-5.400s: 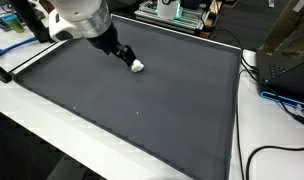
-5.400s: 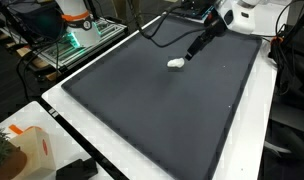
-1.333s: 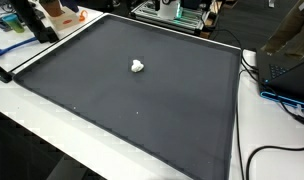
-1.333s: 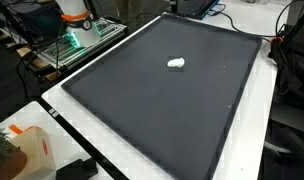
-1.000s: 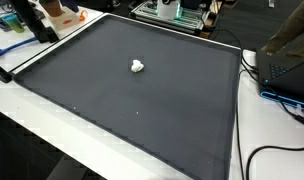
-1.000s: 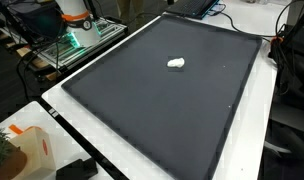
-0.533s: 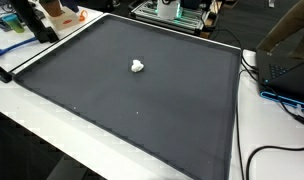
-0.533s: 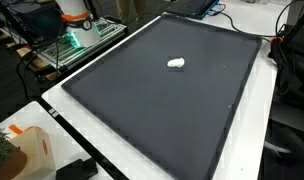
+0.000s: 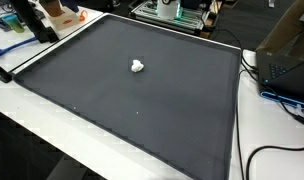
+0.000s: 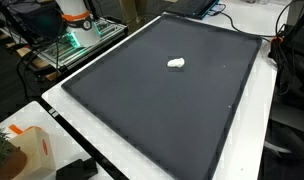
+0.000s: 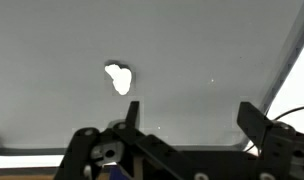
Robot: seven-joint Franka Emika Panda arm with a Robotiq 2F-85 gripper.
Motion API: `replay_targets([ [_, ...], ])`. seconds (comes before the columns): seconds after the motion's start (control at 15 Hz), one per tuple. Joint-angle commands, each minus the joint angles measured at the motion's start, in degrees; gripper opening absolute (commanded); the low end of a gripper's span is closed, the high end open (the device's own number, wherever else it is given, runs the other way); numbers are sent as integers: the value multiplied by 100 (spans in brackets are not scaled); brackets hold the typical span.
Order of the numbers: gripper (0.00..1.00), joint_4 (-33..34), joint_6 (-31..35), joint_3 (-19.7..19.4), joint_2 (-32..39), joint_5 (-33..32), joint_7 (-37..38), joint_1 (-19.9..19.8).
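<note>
Bright, even indoor light; white lump [image 11: 119,78] nearly shadowless; wrist view washed-out, exterior views coarse and soft

So the little white lump [image 9: 138,67] is just sitting loose on the dark grey mat [image 9: 142,120]. It's small and crumpled-looking, an irregular blob lying flat. In both exterior views it's well in from every edge of the mat. On my wrist cam the lump [image 11: 119,78] shows up as a pale two-lobed shape, up and left of centre.
</note>
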Motion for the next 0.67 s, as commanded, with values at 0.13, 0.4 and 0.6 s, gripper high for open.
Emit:
replay_targets([
  [0.13,100,-69,-27,-1,-113,18,-10,-13],
  [0.4,100,-72,-27,-5,-106,19,-10,-13],
  [0.6,100,-106,-101,-102,-122,110,-173,66],
])
